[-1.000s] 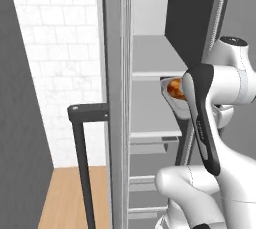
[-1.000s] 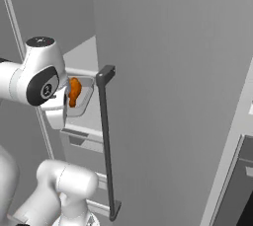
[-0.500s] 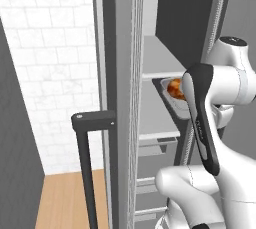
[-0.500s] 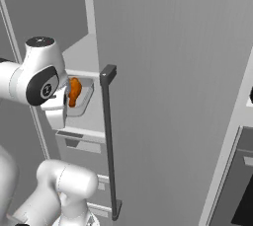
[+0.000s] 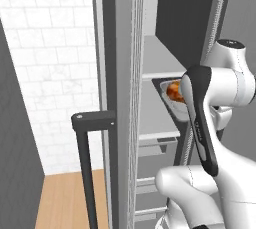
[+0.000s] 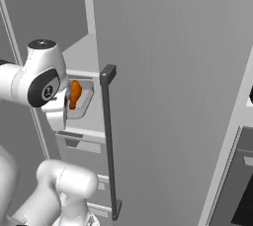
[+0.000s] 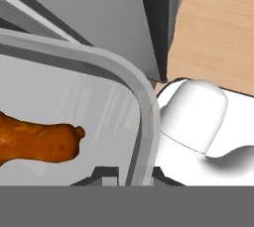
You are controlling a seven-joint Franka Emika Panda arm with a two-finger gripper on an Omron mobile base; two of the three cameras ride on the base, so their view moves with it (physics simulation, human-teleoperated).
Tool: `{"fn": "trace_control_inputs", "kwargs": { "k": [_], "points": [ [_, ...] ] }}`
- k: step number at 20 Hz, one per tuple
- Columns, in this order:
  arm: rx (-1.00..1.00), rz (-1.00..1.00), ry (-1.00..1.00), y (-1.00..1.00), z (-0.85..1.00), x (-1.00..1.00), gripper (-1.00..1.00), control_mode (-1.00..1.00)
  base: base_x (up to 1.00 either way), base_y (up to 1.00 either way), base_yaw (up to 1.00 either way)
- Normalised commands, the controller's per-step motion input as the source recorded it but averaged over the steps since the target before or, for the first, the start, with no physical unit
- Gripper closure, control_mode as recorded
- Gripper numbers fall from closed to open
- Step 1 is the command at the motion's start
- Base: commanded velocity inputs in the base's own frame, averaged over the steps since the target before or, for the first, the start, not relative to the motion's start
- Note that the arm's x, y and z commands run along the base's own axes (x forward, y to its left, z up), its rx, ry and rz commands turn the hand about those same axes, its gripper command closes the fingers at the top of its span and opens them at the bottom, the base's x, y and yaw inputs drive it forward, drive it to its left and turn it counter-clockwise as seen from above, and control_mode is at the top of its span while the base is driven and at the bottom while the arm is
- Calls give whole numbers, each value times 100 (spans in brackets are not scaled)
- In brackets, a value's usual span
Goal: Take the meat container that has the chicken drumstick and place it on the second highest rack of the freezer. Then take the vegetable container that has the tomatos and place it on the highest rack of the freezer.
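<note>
The meat container [image 6: 85,99], a shallow clear tray with a grey rim [image 7: 144,103], holds the orange-brown chicken drumstick [image 7: 35,141] [image 5: 173,92] [image 6: 74,94]. My gripper [image 7: 130,174] is shut on the tray's near rim. The tray hangs inside the open freezer [image 5: 165,28], just above the second highest rack [image 5: 153,115] and under the highest rack [image 5: 159,57]. My forearm hides the tray's near half in the left base view. The vegetable container and the tomatos are out of view.
The open freezer door [image 6: 173,92] with its long dark bar handle [image 6: 109,141] stands left of the tray. In the left base view the door's edge [image 5: 122,98] and handle [image 5: 86,163] rise left of the arm. Drawers [image 6: 81,143] sit below the shelves. Wood floor [image 7: 218,28] lies below.
The whole picture has shifted, so the base has driven: the doors and their handles have slid across both base views. The tray stays in my grip at the same height.
</note>
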Motion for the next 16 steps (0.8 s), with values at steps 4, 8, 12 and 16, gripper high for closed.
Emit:
{"fn": "trace_control_inputs", "kwargs": {
  "k": [4, 8, 12, 16],
  "points": [
    [-1, -5, 0, 20, -70, 14, 100, -100, 0, 0, 0],
    [0, -2, 0, 0, -57, 46, 100, -100, 0, 0, 0],
    [0, -1, 0, 0, -41, 67, 100, -100, 0, 0, 0],
    [0, 0, 0, 6, -32, 76, 100, -100, 0, 0, 0]
  ]
}}
